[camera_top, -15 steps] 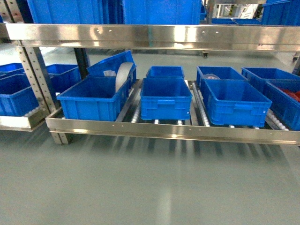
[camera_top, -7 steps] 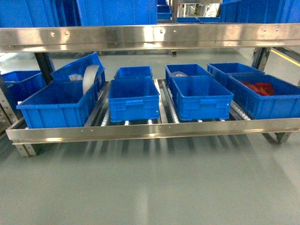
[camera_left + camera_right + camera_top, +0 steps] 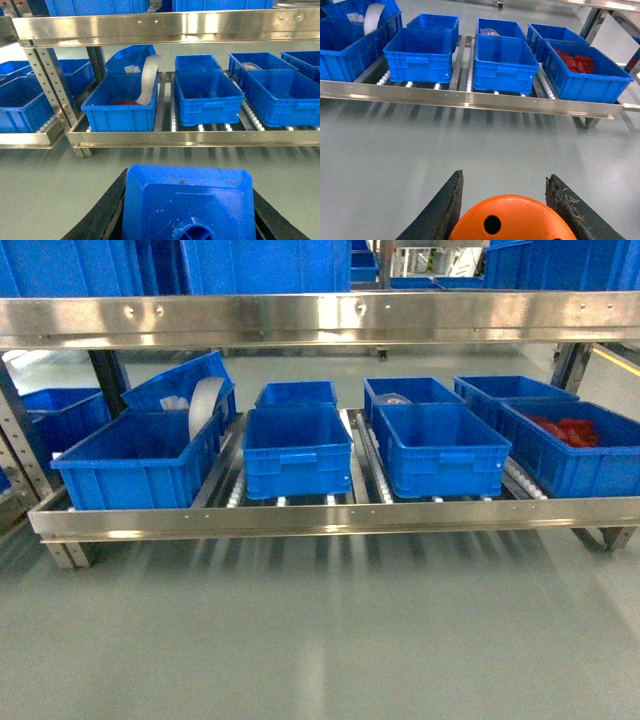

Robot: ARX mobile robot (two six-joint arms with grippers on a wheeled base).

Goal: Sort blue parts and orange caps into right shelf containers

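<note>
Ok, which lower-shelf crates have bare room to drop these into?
The centre front crate and the front crate right of it both look empty inside. Crowded: the left crate holds a white strip, a tilted crate behind it; the far-right crate holds red pieces. The floor before the shelf rail is open.

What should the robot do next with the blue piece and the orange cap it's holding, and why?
Probably roll a bit closer to the shelf. The left gripper grips a blue part, the right gripper an orange cap, but bare floor lies between them and the crates, likely out of reach.
</note>
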